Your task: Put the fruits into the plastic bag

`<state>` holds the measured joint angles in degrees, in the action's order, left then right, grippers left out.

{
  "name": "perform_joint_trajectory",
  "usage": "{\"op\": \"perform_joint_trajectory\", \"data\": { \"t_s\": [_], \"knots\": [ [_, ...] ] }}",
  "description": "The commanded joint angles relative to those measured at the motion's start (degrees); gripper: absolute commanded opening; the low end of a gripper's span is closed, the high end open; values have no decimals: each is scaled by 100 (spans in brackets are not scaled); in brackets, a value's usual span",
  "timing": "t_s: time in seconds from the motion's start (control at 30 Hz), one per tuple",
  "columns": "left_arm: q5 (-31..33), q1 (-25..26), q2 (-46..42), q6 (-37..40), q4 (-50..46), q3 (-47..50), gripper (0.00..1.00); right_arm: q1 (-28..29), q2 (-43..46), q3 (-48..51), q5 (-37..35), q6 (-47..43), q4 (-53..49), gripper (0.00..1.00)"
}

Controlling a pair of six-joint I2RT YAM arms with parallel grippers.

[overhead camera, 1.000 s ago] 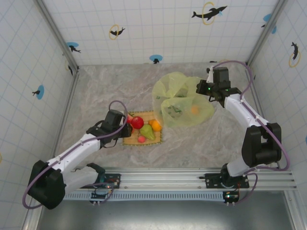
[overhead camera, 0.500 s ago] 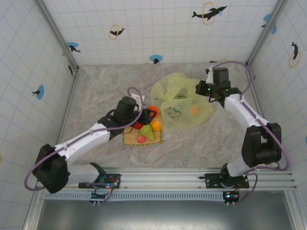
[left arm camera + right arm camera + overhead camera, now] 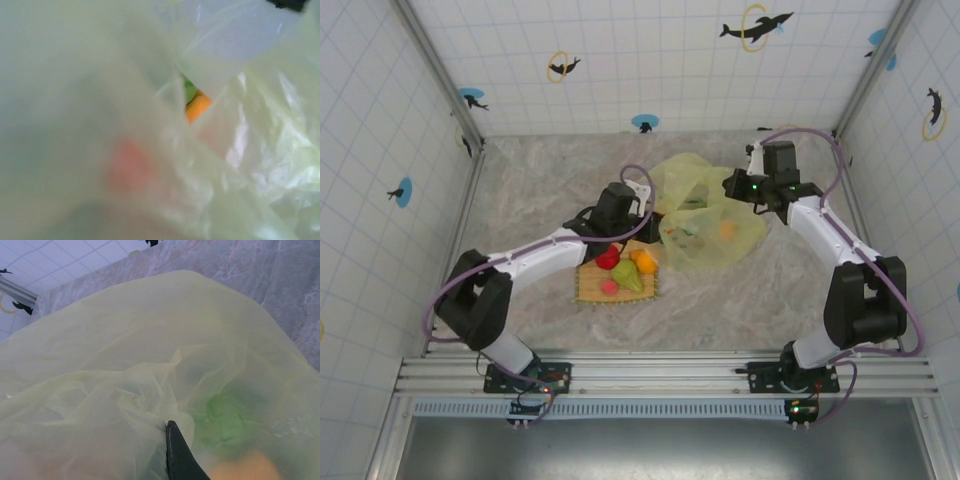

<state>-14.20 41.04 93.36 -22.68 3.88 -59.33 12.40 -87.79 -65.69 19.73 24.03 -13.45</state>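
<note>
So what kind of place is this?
Probably a robot test enclosure, not a home: gridded white walls with dolphin stickers, robot arms bolted to a metal rail, toy fruits on a woven mat.

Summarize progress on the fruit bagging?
Done: an orange fruit and a green fruit sit inside the plastic bag. In hand: right gripper pinches the bag; left gripper is at its mouth, load unclear. Left: red fruit, second orange, green pear and small pink fruit on the mat.
</note>
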Motion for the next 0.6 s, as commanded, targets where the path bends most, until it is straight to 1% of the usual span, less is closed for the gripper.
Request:
{"op": "perform_joint_trajectory", "data": {
  "t_s": [0.0, 0.13, 0.33, 0.43, 0.57],
  "knots": [
    [65, 104, 436, 88, 457, -458, 48, 52, -18, -180, 396, 180, 255, 0],
    [756, 177, 1058, -109, 741, -795, 49, 76, -36, -172, 434, 262, 316, 0],
    [1406, 203, 1647, -437, 1602, -887, 52, 138, -124, -156, 515, 278, 322, 0],
    [1596, 203, 1850, -532, 1748, -988, 55, 137, -142, -156, 515, 267, 303, 0],
    [1500, 203, 1925, -490, 1645, -1108, 62, 126, -144, -163, 467, 194, 238, 0]
  ]
}}
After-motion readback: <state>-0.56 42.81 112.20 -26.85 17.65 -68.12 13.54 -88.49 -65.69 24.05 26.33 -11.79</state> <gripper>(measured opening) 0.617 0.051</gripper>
